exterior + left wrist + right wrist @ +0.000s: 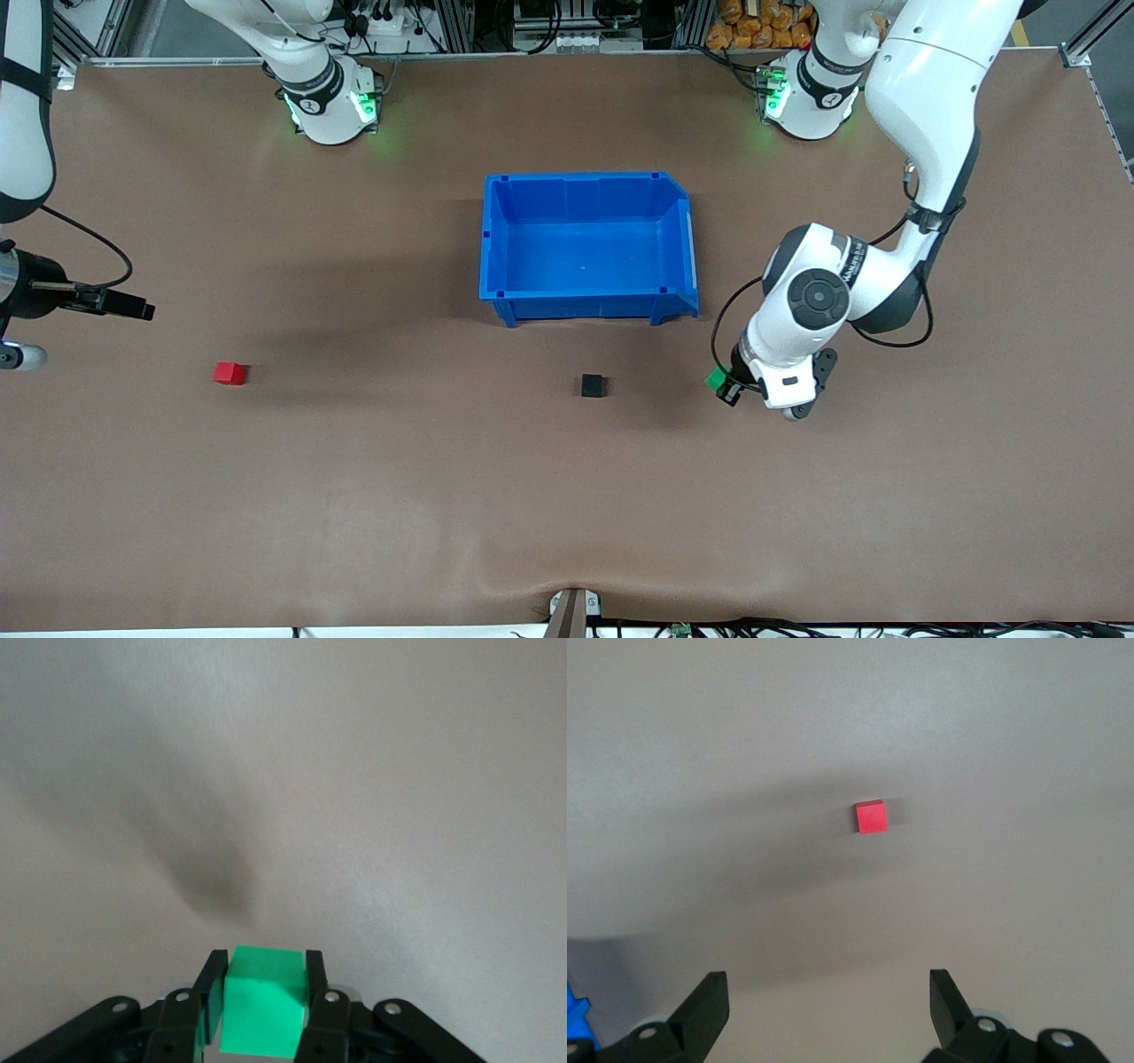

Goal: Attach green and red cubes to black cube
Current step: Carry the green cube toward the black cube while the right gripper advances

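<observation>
My left gripper [725, 387] is shut on the green cube [716, 379] and holds it well above the table, toward the left arm's end from the black cube [593, 385]. In the left wrist view the green cube [263, 1010] sits between the two black fingers [211, 979]. The black cube lies on the table, nearer to the front camera than the blue bin. The red cube [229, 373] lies alone toward the right arm's end. My right gripper [133, 307] is open and empty, high in the air well away from the red cube [871, 817], which shows ahead of its spread fingers [709, 992].
A blue bin [585, 177] stands empty in the middle of the table, farther from the front camera than the black cube. A corner of it shows in the right wrist view [574, 1014]. The brown table top [443, 496] is bare elsewhere.
</observation>
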